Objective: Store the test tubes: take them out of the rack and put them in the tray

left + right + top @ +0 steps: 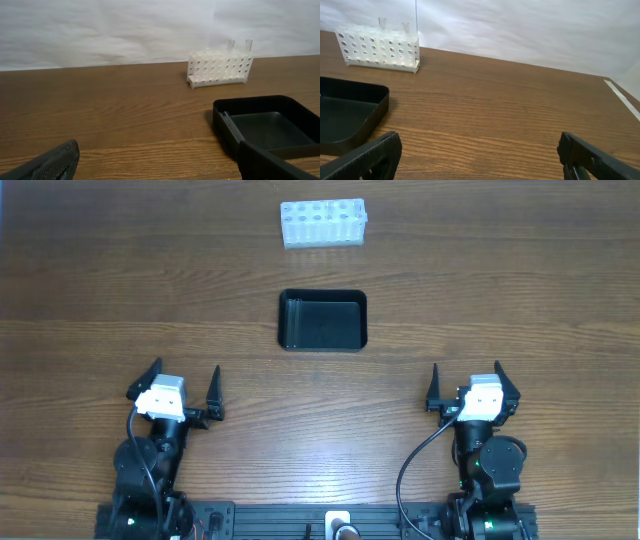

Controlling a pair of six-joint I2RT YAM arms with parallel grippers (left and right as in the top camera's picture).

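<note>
The left gripper [187, 366] sits at the near left of the table [100, 300], well short of everything it must handle; its jaws are spread wide and hold nothing. In the middle, the black tray [282, 320] lies nearer the arms, and a clear test tube lies in it along its left side; beyond it, at the far edge and apart from it, stands the white rack [323, 224]. Two clear test tubes [248, 45] stand upright in the rack, their rims showing above its top toward its right end; whether more sit lower in the holes I cannot tell. The right gripper [466, 367] rests at the near right, level with its partner, fingers likewise fully parted and empty.

By my judgement the task is under way; one tube is out and in the tray, and the next reach is not yet made. The next move calls for one arm to travel past or around the tray to the far rack, come down over a single tube's rim, pinch it without knocking its neighbour, and draw it straight up before carrying it back to the tray.
</note>
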